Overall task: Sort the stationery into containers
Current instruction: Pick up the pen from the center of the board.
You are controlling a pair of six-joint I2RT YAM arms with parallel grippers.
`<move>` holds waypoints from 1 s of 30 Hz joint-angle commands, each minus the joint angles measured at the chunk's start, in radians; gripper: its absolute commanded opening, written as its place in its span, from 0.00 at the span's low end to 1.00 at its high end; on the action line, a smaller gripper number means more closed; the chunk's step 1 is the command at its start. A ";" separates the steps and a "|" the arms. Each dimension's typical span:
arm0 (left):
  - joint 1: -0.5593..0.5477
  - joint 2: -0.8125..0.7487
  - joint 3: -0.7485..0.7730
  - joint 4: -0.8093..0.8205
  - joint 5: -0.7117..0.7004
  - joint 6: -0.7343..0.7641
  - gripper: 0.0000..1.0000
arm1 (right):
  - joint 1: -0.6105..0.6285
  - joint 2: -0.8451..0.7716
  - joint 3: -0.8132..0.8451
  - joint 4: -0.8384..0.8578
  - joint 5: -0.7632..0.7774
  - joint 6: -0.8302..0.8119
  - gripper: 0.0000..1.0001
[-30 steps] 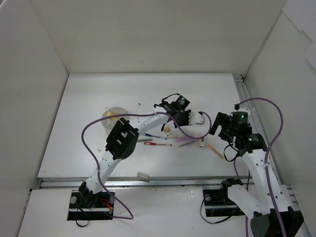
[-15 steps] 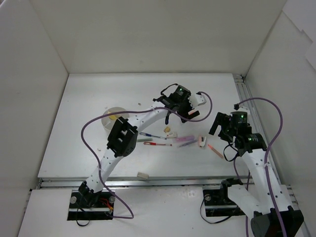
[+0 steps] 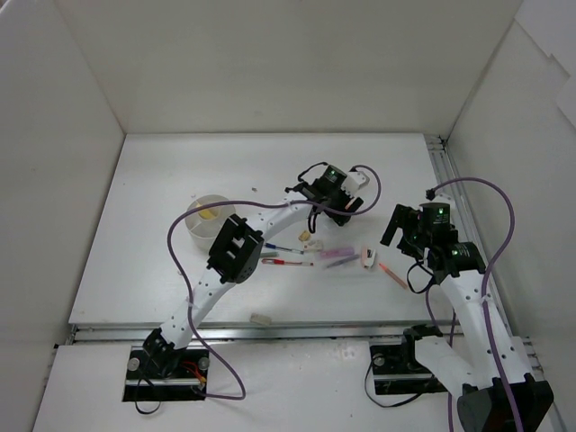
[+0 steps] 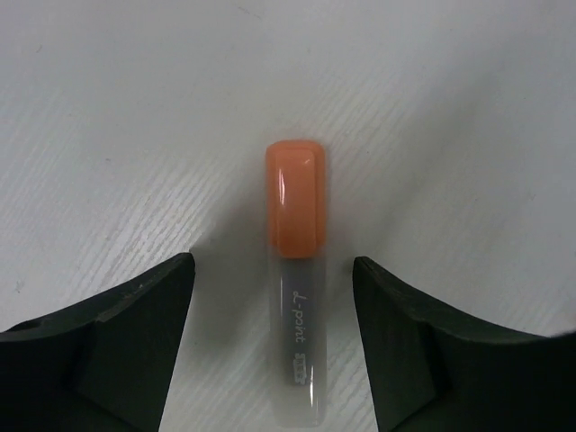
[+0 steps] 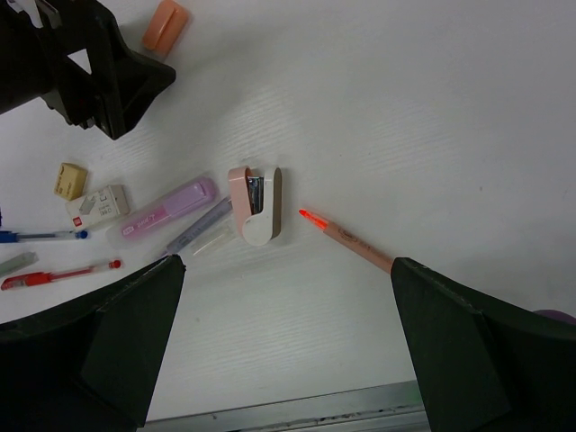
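White walls close the worktop (image 3: pixel 135 180) on the left, at the back and on the right, and a metal rail (image 3: pixel 440 171) runs along its right edge. The round white cup (image 3: pixel 209 221) stands near the left edge. Behind the cup, up to the back wall, the surface lies open.

The left fingers (image 4: pixel 135 333) are well apart and hold nothing. They stand on both sides of an orange-capped marker (image 4: pixel 295 225), which lies flat on the worktop far to the right of the cup. A gap shows on each side, so they do not touch it. The left arm (image 3: pixel 234 256) stretches long from its base and passes just right of the cup.

The right fingers (image 5: pixel 117 333) are spread fully and are empty, above the worktop. Below them lie a pink and white stapler (image 5: pixel 255 205), an orange-tipped pencil (image 5: pixel 351 241), a purple marker (image 5: pixel 166 214), a cream eraser block (image 5: pixel 70 180), a white eraser block (image 5: pixel 97 204), a blue pen (image 5: pixel 40 236) and a red pen (image 5: pixel 58 274). All are right of the cup and nearer the front edge than it. The right arm (image 3: pixel 468 297) rises steeply, far right of the cup. Another eraser block (image 3: pixel 260 319) lies at the front edge, right of the cup.
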 commanded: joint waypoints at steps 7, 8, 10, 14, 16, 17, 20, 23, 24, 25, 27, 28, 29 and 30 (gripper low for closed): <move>0.003 -0.080 -0.017 0.006 -0.138 -0.081 0.24 | -0.004 0.011 0.003 0.029 0.006 -0.007 0.98; 0.003 -0.089 -0.033 0.014 -0.142 -0.076 0.18 | -0.002 0.010 0.001 0.029 0.006 -0.006 0.98; 0.003 -0.127 -0.055 0.037 -0.148 -0.074 0.00 | -0.004 0.007 0.000 0.029 0.006 -0.006 0.98; 0.003 -0.245 -0.171 0.152 -0.210 -0.050 0.00 | -0.002 -0.002 0.001 0.029 0.003 -0.009 0.98; 0.003 -0.330 -0.245 0.221 -0.231 -0.036 0.00 | -0.004 -0.012 0.000 0.030 0.000 -0.012 0.98; 0.003 -0.356 -0.270 0.240 -0.243 -0.036 0.00 | -0.001 -0.015 -0.003 0.030 -0.001 -0.012 0.98; 0.023 -0.477 -0.427 0.318 -0.208 -0.041 0.00 | -0.001 -0.030 -0.013 0.055 -0.050 -0.018 0.98; 0.057 -0.632 -0.601 0.502 -0.064 -0.061 0.00 | -0.002 -0.053 -0.048 0.149 -0.168 -0.004 0.98; 0.074 -0.701 -0.717 0.593 -0.024 -0.068 0.00 | -0.002 -0.071 -0.075 0.185 -0.200 -0.001 0.98; 0.074 -0.736 -0.772 0.641 0.047 -0.082 0.00 | -0.001 -0.081 -0.089 0.267 -0.231 0.017 0.98; 0.100 -0.807 -0.888 0.712 0.120 -0.093 0.00 | 0.007 -0.099 -0.134 0.366 -0.300 0.048 0.98; 0.100 -0.830 -0.917 0.730 0.179 -0.102 0.00 | 0.013 -0.102 -0.146 0.463 -0.334 0.084 0.98; 0.109 -0.844 -0.966 0.741 0.212 -0.105 0.00 | 0.016 -0.099 -0.161 0.499 -0.342 0.105 0.97; 0.109 -0.877 -0.986 0.755 0.239 -0.110 0.00 | 0.043 -0.091 -0.161 0.551 -0.339 0.132 0.96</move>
